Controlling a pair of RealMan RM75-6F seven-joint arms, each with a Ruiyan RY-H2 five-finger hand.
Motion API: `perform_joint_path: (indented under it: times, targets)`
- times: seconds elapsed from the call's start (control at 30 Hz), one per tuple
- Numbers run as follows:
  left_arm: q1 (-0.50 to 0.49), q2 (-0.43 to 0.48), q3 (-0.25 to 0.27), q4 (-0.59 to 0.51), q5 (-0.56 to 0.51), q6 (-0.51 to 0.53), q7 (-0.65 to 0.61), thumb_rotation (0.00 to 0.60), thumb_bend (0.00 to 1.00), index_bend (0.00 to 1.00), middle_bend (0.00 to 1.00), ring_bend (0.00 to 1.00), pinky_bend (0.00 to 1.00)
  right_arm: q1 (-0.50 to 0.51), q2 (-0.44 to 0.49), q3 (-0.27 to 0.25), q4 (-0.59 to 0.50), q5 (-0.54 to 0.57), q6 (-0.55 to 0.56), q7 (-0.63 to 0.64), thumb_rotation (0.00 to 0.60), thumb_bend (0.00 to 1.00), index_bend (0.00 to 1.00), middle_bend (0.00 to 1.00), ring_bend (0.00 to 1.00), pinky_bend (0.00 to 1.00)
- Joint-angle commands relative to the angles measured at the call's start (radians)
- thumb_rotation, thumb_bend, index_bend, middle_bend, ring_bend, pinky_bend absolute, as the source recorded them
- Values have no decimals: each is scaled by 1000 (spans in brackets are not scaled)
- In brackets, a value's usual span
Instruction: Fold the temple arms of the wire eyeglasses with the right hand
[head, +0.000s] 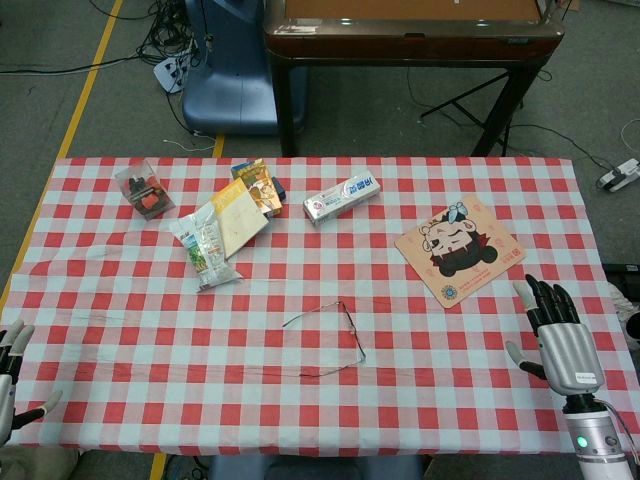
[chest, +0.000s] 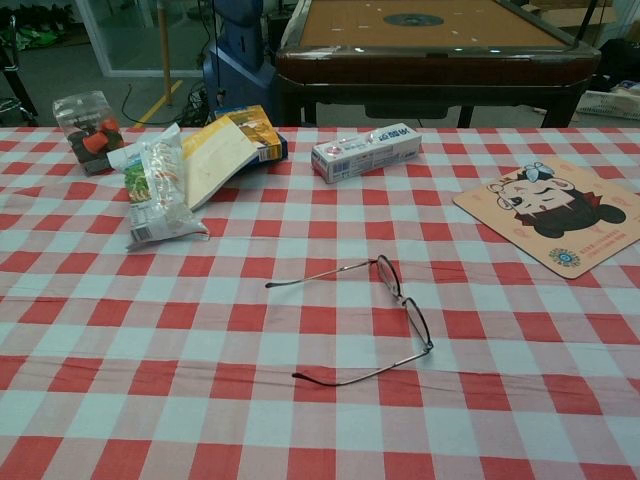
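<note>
Two thin temple arms (chest: 320, 273) splay from light, fragile wire eyeglasses (chest: 403, 297) (pinch near hinges); right hand (head: 553, 335) spread, empty.

Head overhead; chest low, nearer.

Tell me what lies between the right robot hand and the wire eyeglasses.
Only bare checked tablecloth lies between the right robot hand and the wire eyeglasses, as the head view shows.
</note>
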Motion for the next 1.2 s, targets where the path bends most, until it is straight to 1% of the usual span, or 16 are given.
perform_joint_path:
  times: [0.03,0.4,0.73,0.93,1.03,1.07,1.1,1.13,1.17,1.2]
  targets:
    - [-2,1,1,-2,3,-2,1,600,164,0,0,0,0,0,0,-2,1,-3,-1,3,600,263,0,0,0,0]
    - [-5,7,-2,-3,12,5,-6,600,164,0,0,0,0,-1,8,-6,-7,-15,4,8,600,268,0,0,0,0]
    - [-35,18,-18,-5,8,-23,4,600,164,0,0,0,0,-5,11,-9,-10,-18,10,6,600,279,0,0,0,0]
    - [-41,27,-22,-15,7,-25,16,600,164,0,0,0,0,6,7,-15,-10,-30,-8,2,600,282,0,24,0,0]
    - [-40,27,-20,-20,9,-22,19,600,164,0,0,0,0,23,6,-21,-18,-47,-34,-8,600,283,0,82,0,0]
    - [-40,26,-18,-22,10,-22,22,600,164,0,0,0,0,33,4,-22,-26,-58,-45,-16,600,283,0,116,0,0]
    - [-40,25,-17,-24,10,-22,25,600,164,0,0,0,0,42,0,-23,-34,-69,-54,-22,600,288,0,172,19,24]
    - [-40,24,-16,-25,11,-22,28,600,164,0,0,0,0,53,-4,-25,-41,-81,-65,-29,600,291,0,210,49,59]
    - [-40,22,-14,-27,12,-24,31,600,164,0,0,0,0,69,-9,-30,-53,-98,-87,-39,600,298,0,268,114,139]
    - [-40,22,-12,-29,12,-24,32,600,164,0,0,0,0,83,-13,-33,-62,-109,-108,-48,600,312,0,335,215,258]
